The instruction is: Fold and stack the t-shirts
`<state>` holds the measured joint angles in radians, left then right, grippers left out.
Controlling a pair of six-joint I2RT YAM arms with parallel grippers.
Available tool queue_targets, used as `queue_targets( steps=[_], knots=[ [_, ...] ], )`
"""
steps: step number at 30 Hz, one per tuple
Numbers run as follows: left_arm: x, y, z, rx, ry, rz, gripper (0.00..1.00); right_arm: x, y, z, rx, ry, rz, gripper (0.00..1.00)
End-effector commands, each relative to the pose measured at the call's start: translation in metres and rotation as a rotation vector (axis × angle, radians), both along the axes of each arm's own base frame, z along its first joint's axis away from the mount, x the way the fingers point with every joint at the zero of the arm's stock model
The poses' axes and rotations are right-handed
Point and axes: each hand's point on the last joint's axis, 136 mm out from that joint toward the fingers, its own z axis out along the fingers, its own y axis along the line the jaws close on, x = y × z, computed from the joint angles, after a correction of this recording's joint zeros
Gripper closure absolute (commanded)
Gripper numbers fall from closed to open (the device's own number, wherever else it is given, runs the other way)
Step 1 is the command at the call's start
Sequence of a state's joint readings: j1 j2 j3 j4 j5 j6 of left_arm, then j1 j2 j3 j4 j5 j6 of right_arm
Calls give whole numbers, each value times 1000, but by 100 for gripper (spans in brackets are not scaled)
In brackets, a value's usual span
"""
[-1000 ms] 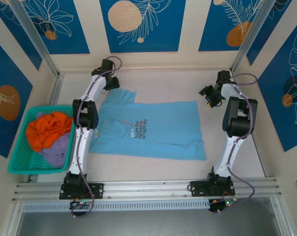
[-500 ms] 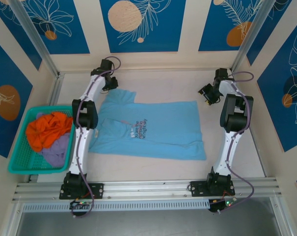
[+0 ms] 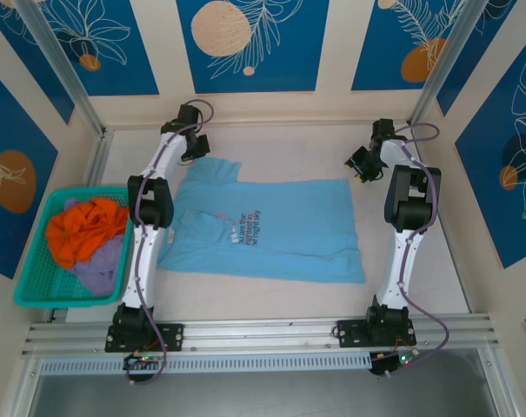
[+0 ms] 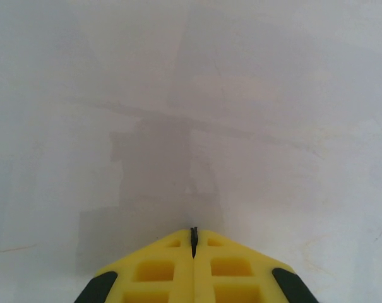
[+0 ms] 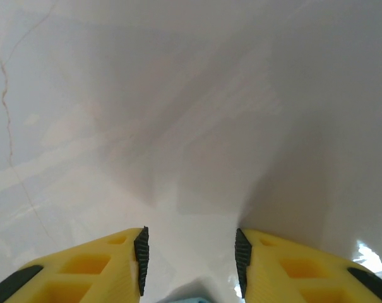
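Pale table [image 3: 289, 152] under flat sky-blue t-shirt [image 3: 284, 230], left fingers [image 4: 183, 245] together, right fingers [image 5: 141, 254] apart.

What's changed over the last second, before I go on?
The right gripper swung left and slightly farther away, toward the blue shirt's far right corner; its jaws stand open. The left gripper, shut, stayed at the shirt's far left sleeve. Shirt and basket have not moved.
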<state>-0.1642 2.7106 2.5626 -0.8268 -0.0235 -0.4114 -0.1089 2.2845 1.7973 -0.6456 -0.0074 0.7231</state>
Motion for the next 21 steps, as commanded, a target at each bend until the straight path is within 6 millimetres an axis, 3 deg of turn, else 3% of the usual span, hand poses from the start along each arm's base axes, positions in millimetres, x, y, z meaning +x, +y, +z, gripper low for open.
queue_targets(
  steps=[1,21],
  knots=[
    [-3,-12,4,-32,7,-15,100,-22,23,-15,39,70,45,58],
    [2,-24,25,-49,-45,-9,100,-43,33,-19,6,110,57,65]
  ],
)
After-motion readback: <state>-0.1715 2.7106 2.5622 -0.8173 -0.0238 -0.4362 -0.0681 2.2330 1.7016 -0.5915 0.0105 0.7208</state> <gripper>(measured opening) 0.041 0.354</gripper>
